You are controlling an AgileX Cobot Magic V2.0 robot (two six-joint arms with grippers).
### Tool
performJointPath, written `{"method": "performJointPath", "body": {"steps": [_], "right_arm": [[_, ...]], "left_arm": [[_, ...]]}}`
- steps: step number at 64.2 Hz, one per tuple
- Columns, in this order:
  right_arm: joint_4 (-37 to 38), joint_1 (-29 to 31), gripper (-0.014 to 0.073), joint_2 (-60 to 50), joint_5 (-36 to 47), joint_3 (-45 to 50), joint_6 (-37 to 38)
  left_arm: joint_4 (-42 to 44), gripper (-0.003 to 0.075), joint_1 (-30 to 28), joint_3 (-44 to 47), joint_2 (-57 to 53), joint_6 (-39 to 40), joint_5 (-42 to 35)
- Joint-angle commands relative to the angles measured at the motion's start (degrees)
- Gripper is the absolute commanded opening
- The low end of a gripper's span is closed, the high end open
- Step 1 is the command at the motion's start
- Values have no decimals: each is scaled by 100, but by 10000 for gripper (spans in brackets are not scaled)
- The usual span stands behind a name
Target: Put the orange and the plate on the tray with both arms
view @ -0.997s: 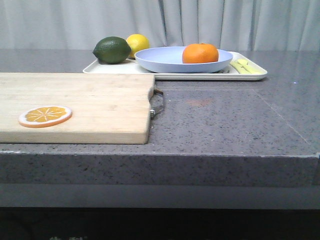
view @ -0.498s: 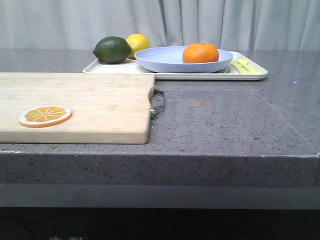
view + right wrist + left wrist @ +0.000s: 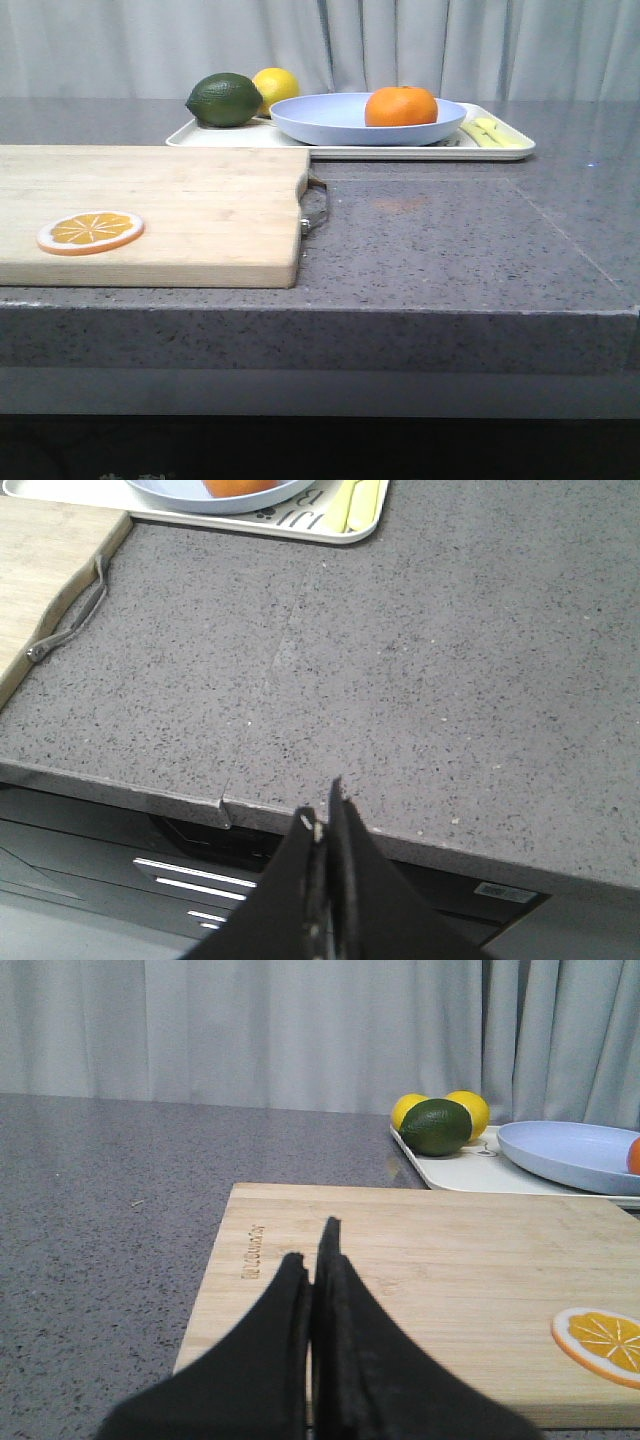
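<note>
The orange [image 3: 401,106] sits in the pale blue plate [image 3: 330,128], and the plate rests on the cream-white tray [image 3: 400,153] at the back of the counter. Neither gripper shows in the front view. My left gripper [image 3: 312,1245] is shut and empty, low over the near edge of the wooden cutting board [image 3: 420,1290], far from the tray [image 3: 470,1172] and plate [image 3: 570,1152]. My right gripper [image 3: 324,805] is shut and empty at the counter's front edge; the tray [image 3: 330,525], plate [image 3: 180,495] and orange [image 3: 240,486] show at the far end.
A dark green avocado [image 3: 224,100] and a yellow lemon [image 3: 277,88] sit on the tray's left end, pale yellow strips [image 3: 490,132] on its right end. The cutting board [image 3: 200,210] carries an orange slice [image 3: 90,232] and has a cord handle [image 3: 316,208].
</note>
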State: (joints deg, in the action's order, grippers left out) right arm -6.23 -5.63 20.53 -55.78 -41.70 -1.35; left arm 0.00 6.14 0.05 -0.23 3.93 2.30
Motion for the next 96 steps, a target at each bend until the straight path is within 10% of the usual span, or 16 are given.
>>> {"method": "performJointPath", "body": {"steps": [1, 12, 39, 96], "right_arm": [[21, 25, -69, 50, 372, -117, -44], [154, 41, -69, -70, 677, 57, -50], [129, 502, -67, -1886, 5102, 3520, -107], [207, 586, -67, -2234, 5820, 4302, -114]], "left_arm": [[0, -17, 27, 32, -111, -17, -435], [0, -17, 27, 32, -111, -17, -435], [0, -17, 27, 32, -111, -17, -435], [0, -17, 27, 32, -111, -17, -435]]}}
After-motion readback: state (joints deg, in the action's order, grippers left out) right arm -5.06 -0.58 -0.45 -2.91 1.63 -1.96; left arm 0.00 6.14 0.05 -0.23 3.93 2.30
